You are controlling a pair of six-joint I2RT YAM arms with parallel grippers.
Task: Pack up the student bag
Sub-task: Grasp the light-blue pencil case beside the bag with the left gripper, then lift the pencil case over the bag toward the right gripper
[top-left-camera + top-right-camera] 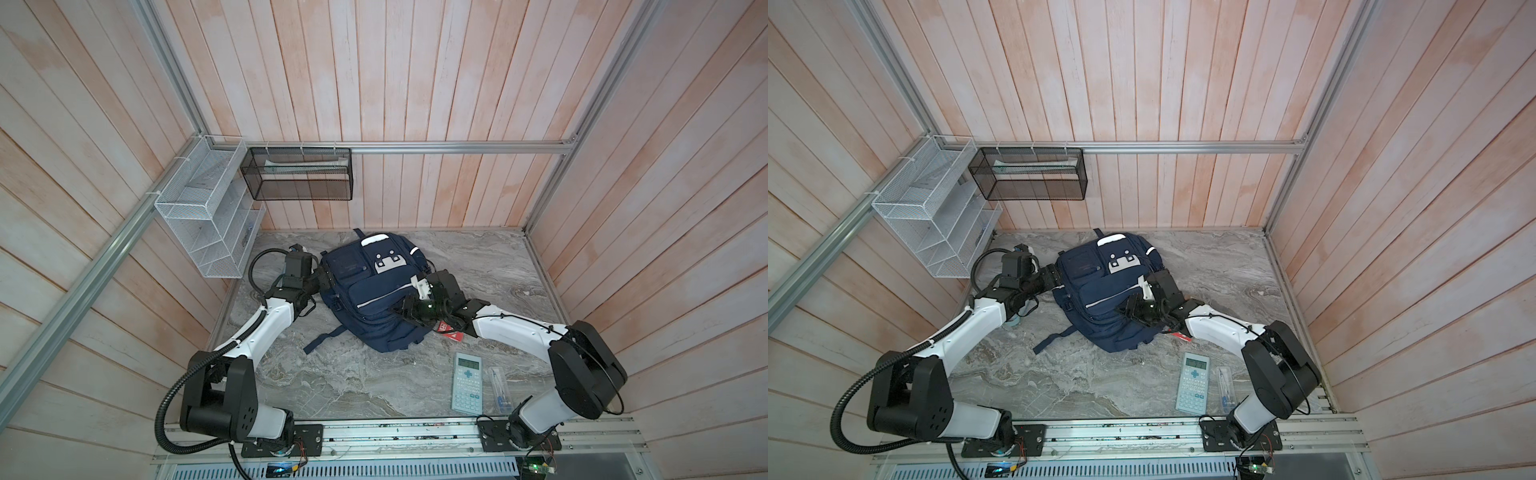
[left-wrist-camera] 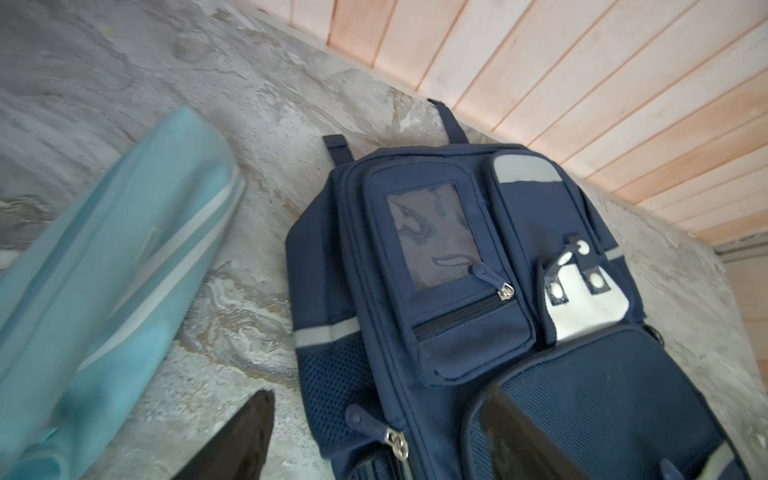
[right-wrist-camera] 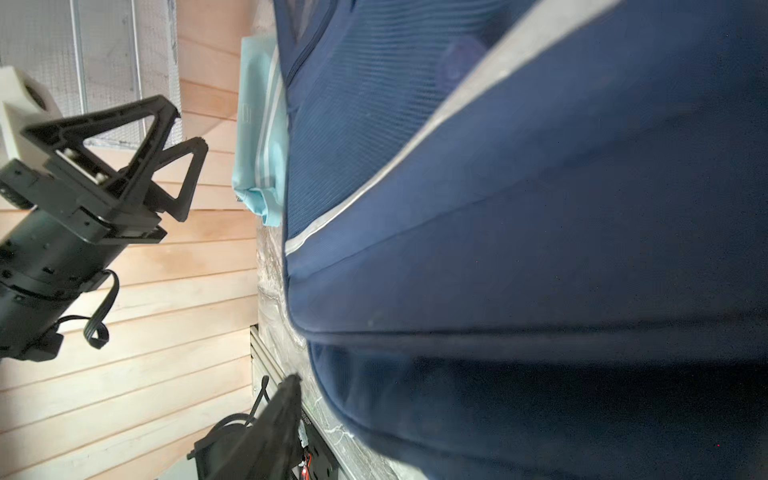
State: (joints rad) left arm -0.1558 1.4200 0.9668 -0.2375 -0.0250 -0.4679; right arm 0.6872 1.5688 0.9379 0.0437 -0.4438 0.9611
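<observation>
The navy student bag (image 1: 365, 286) (image 1: 1100, 291) lies flat, front pockets up, at the back middle of the marble table. My left gripper (image 1: 327, 279) (image 1: 1054, 276) sits at the bag's left edge. In the left wrist view it (image 2: 382, 440) stands wide open, one finger over the table and the other over a mesh front pocket, with a side zipper pull (image 2: 374, 424) between them. My right gripper (image 1: 405, 309) (image 1: 1127, 309) rests over the bag's lower right part. In the right wrist view one finger (image 3: 278, 424) stands well off to the side and bag fabric (image 3: 540, 249) hides the other.
A pale blue calculator (image 1: 467, 382) (image 1: 1192, 382) and a clear case (image 1: 498, 384) lie front right. A red item (image 1: 451, 330) shows under the right arm. A light blue pouch (image 2: 104, 291) (image 1: 1017, 320) lies left of the bag. White (image 1: 208, 208) and black (image 1: 297, 174) mesh racks hang on the wall.
</observation>
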